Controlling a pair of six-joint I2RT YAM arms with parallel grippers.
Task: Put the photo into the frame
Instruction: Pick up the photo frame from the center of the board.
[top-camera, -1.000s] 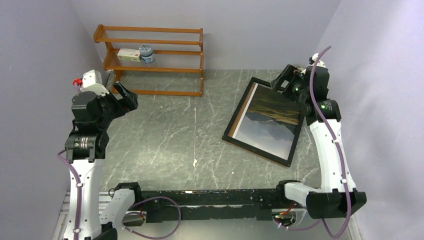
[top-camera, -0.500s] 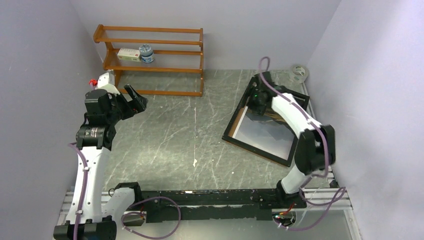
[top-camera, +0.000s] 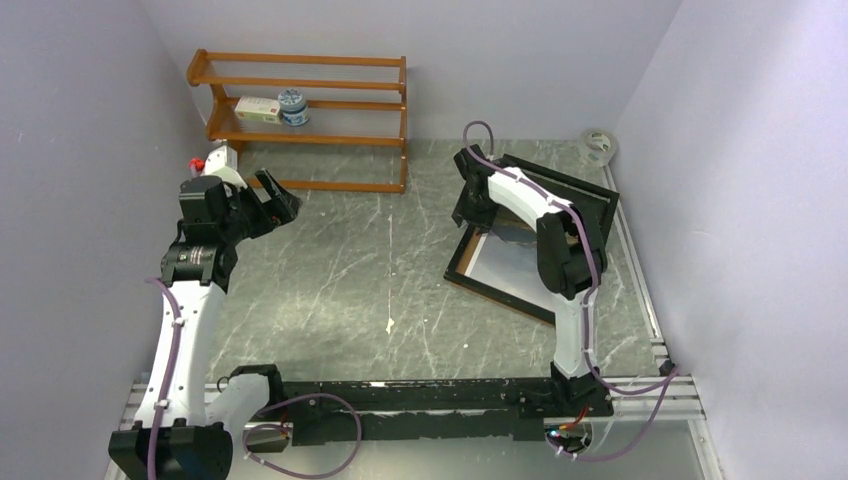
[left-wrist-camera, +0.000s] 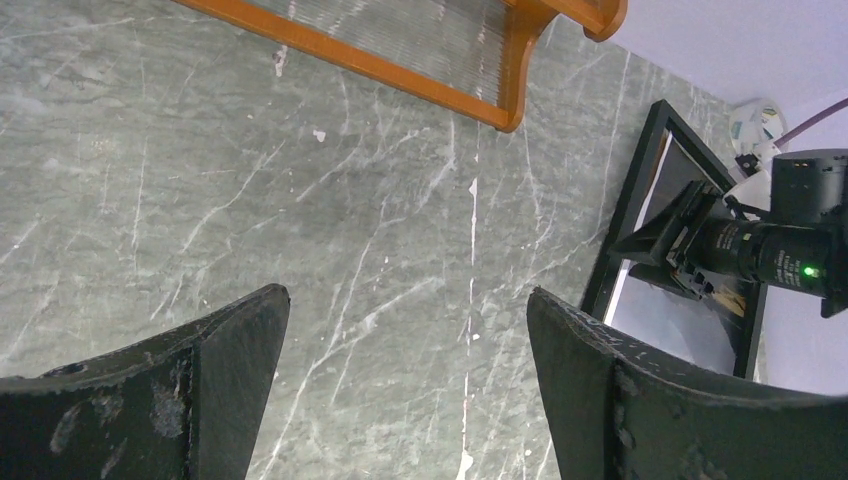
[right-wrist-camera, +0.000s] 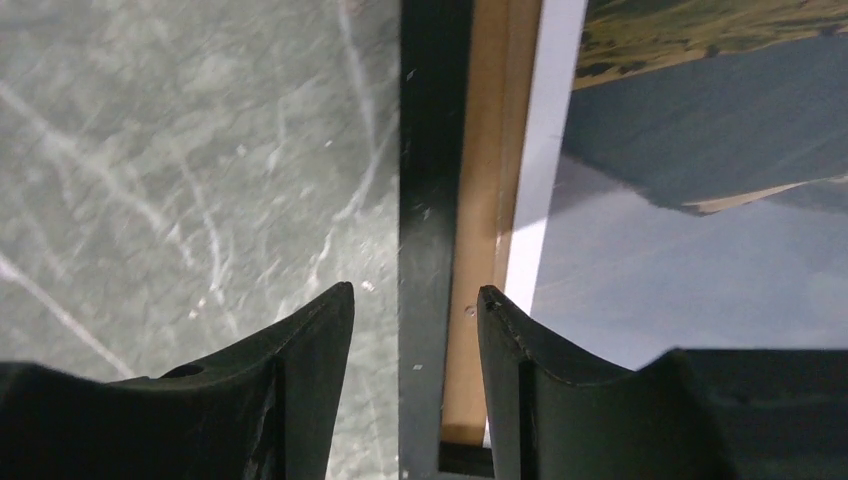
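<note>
The frame (top-camera: 495, 293) lies flat at the table's right, with black edges and a light-brown wood inner rim. The photo (top-camera: 505, 262) lies inside it, picture side up, showing grey mountains, grassland and a white margin. My right gripper (top-camera: 466, 214) hovers over the frame's left edge. In the right wrist view the gripper (right-wrist-camera: 415, 300) is open and straddles the black edge (right-wrist-camera: 430, 150): one finger is over the table, the other over the wood rim beside the photo (right-wrist-camera: 700, 200). My left gripper (top-camera: 283, 200) is open and empty above the table's left side; it also shows in the left wrist view (left-wrist-camera: 410, 295).
An orange-brown shelf rack (top-camera: 300, 120) stands at the back left with a small box and a tin on it. A tape roll (top-camera: 598, 145) lies at the back right corner. The right arm lies across the frame. The frame's edge (left-wrist-camera: 625, 215) shows in the left wrist view.
My right arm has swung left from the frame's far right corner, across the frame, to its left edge. My left gripper has shifted slightly down and to the right.
</note>
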